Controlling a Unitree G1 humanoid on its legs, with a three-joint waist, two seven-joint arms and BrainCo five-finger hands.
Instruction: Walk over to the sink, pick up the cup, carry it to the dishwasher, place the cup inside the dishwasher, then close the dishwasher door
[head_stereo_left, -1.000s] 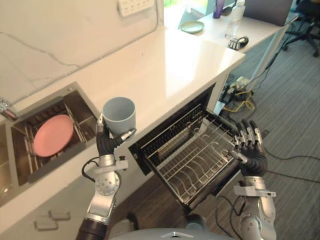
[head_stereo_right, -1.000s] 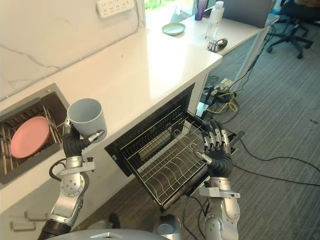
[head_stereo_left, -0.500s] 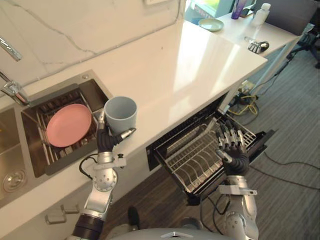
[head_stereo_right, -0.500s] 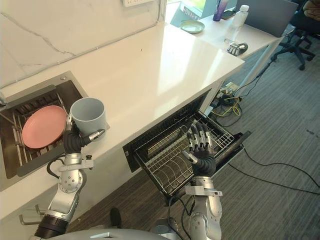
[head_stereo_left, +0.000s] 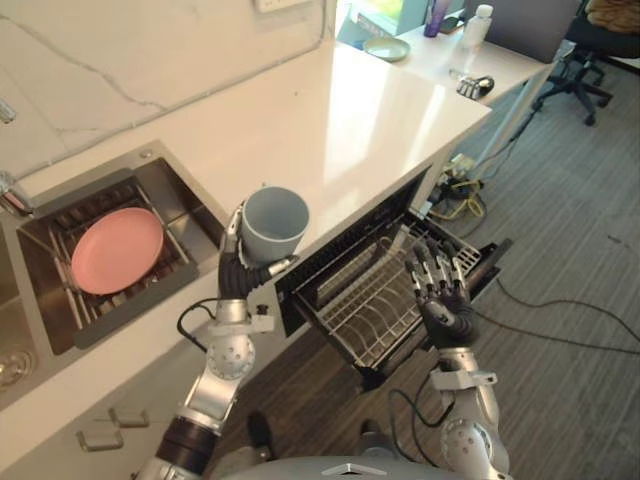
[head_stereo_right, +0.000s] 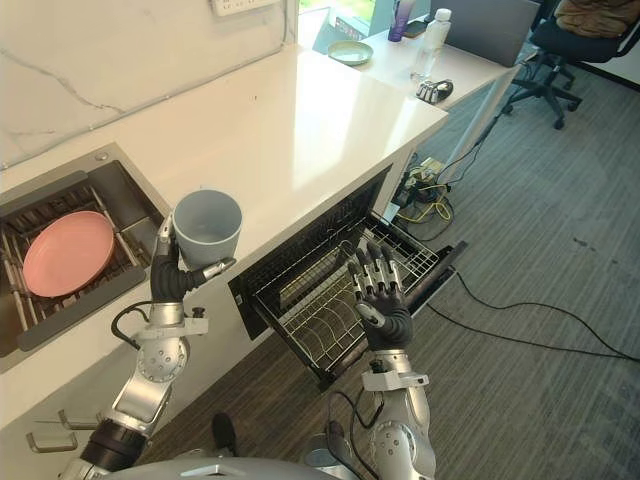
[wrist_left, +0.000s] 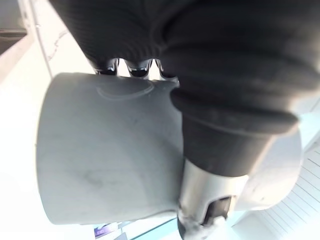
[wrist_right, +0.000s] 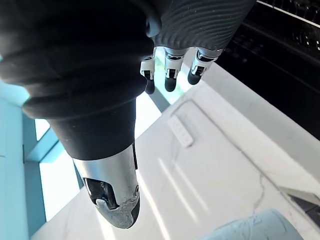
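Fingers on the left hand (head_stereo_left: 238, 274) are curled round the grey cup (head_stereo_left: 275, 222), upright over the tabletop's (head_stereo_left: 330, 130) front edge, just past the sink (head_stereo_left: 185, 195). The right hand (head_stereo_left: 440, 305) is spread and empty above the pulled-out dishwasher rack (head_stereo_left: 360, 325). Looks like mid-carry to me, so next the cup needs to swing right and down into that rack.

The left arm (head_stereo_left: 215, 385) rises from the lower left with its forearm steep. The left hand (head_stereo_left: 243, 275) is raised, its fingers curled round the lower wall of an upright blue-grey cup (head_stereo_left: 274, 222), and its thumb presses the side opposite them. The right arm (head_stereo_left: 468, 440) comes up from the lower right. The right hand (head_stereo_left: 443, 305) is raised with its palm and thumb side to the head camera, fingers straight, spread and holding nothing.
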